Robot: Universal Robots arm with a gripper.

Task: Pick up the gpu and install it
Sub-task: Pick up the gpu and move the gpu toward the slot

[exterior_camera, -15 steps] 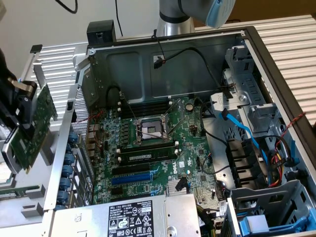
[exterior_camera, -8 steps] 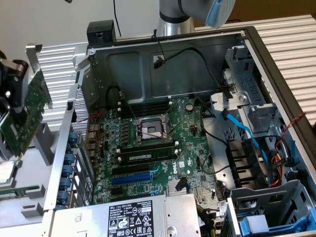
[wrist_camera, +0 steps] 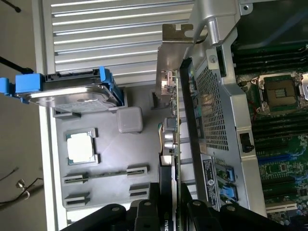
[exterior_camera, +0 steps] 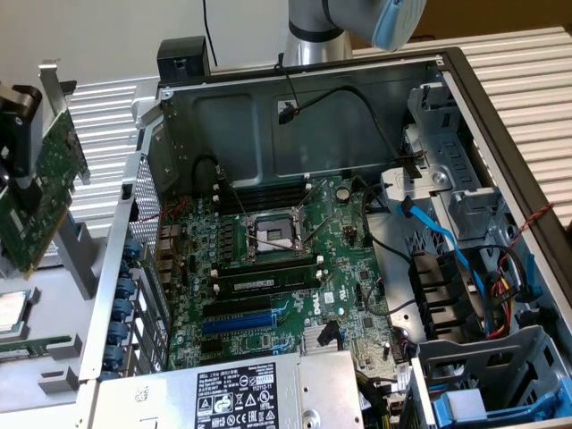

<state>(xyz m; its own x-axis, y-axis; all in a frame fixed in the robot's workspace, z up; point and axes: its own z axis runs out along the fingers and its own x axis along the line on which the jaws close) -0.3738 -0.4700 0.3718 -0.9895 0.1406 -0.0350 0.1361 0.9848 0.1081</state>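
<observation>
Tool closed on the gpu, held tilted in the air outside the computer case's perforated rear wall; its bracket could snag that wall's edge.

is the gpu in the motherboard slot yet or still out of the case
Out. The gpu hangs in the gripper outside the case, at the exterior view's left, clear of the motherboard.

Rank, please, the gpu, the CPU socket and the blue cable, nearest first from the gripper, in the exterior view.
1. gpu, held in the gripper, exterior view's left.
2. CPU socket, mid-motherboard.
3. blue cable, exterior view's right.
</observation>
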